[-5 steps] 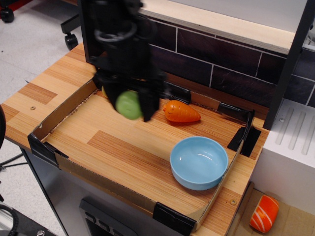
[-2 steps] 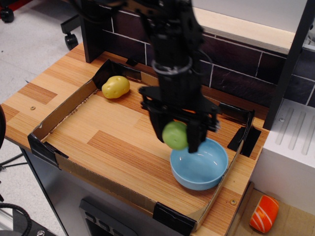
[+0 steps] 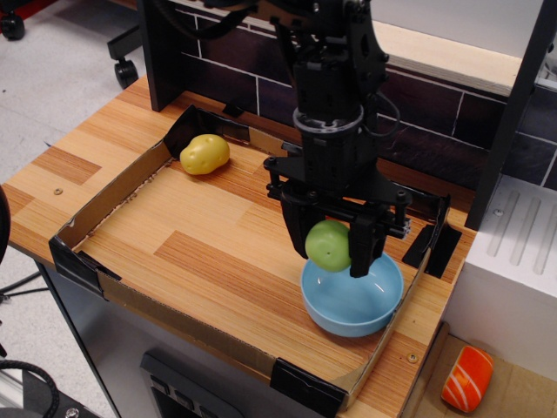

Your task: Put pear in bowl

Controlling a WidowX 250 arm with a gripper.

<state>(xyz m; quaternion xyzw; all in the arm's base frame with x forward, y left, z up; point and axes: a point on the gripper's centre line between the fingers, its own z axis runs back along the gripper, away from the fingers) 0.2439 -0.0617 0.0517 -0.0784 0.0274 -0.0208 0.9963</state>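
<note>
The light-green pear (image 3: 327,245) is held between the black fingers of my gripper (image 3: 333,248), which is shut on it. The gripper hangs just above the left part of the light-blue bowl (image 3: 357,304). The bowl sits at the front right of the cardboard-walled tray and shows nothing inside it. The pear is above the bowl's rim and does not touch the bowl.
A yellow potato toy (image 3: 204,153) lies at the tray's back left corner. The low cardboard wall (image 3: 100,205) with black taped corners rings the wooden surface. An orange-and-white toy (image 3: 466,379) lies below at the right. A dark brick wall and a black post (image 3: 513,113) stand behind.
My gripper carried the pear from the back left of the tray to the right and forward, and it now hangs over the bowl. The arm now hides the orange carrot.
</note>
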